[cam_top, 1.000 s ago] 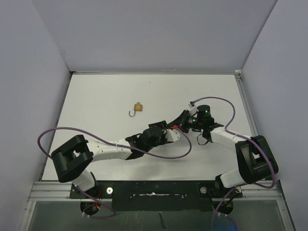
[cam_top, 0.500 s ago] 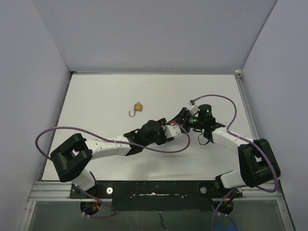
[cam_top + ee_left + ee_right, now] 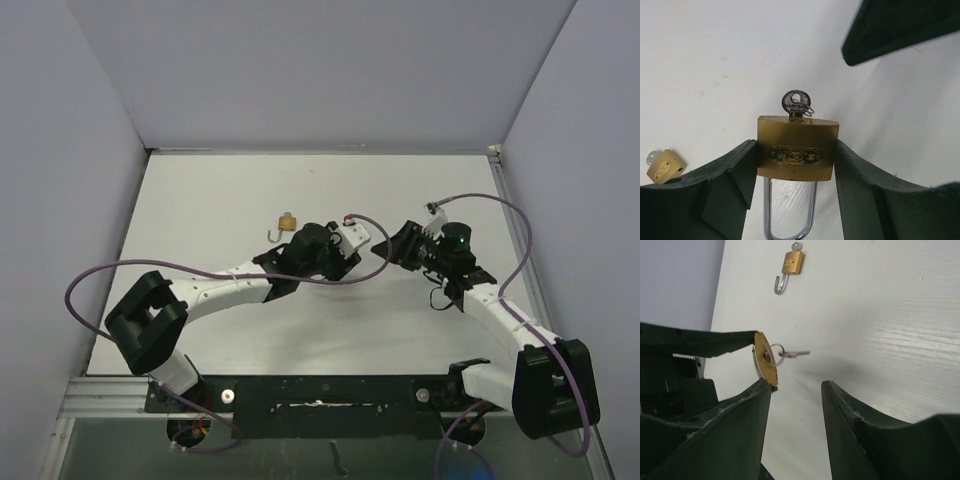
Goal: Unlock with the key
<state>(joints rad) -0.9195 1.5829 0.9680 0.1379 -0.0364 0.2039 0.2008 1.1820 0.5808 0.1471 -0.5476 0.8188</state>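
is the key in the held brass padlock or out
In: the silver key sits in the rectangular brass padlock, only its round head showing above the body's edge.

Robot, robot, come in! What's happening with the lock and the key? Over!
Left claw shut on brass padlock, key in its keyhole. Right claw open, off the key. Small padlock lies apart, not in the way.

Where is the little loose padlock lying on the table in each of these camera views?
Top external: the loose padlock sits just left of centre.
Left wrist: at the left edge, low down.
Right wrist: top centre.
Shared landmark: the keyed padlock, mid-frame in both wrist views; from above I cannot make it out.
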